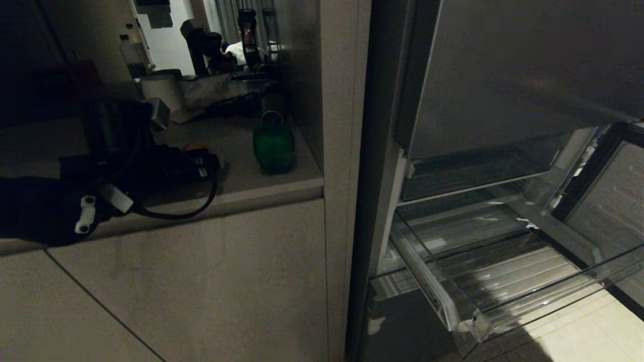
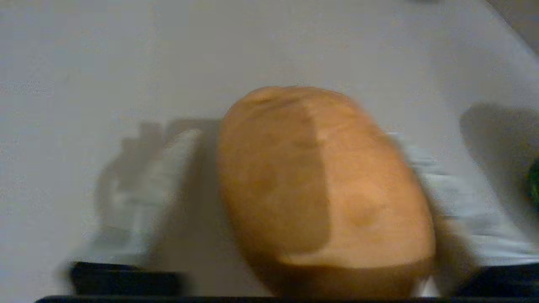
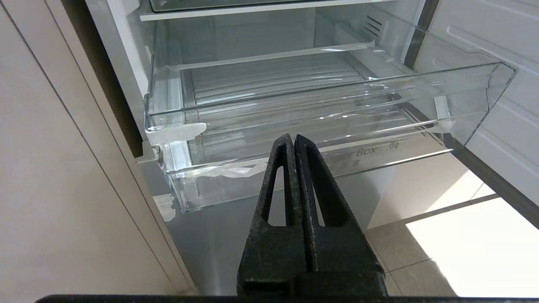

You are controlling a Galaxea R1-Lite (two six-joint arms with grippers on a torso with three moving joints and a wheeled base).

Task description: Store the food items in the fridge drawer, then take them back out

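Observation:
A tan-brown potato [image 2: 320,181] lies on the pale counter [image 1: 236,136] left of the fridge. My left gripper [image 2: 294,139] reaches over the counter and straddles the potato, open, with a shadowed gap on one side while the other finger [image 2: 438,185] lies against it. From the head view only an orange sliver of the potato [image 1: 193,149] shows past the black left gripper [image 1: 201,166]. A green food item [image 1: 274,146] stands on the counter to its right. The clear fridge drawer [image 1: 553,296] is pulled out with nothing in it. Low in front of the drawer [image 3: 252,113], my right gripper [image 3: 293,139] hangs shut and holds nothing.
Bottles, a white roll [image 1: 161,90] and dark appliances crowd the back of the counter. A beige cabinet panel [image 1: 337,151] separates the counter from the fridge. The fridge door [image 1: 609,201] stands open at the right over a tiled floor [image 1: 578,332].

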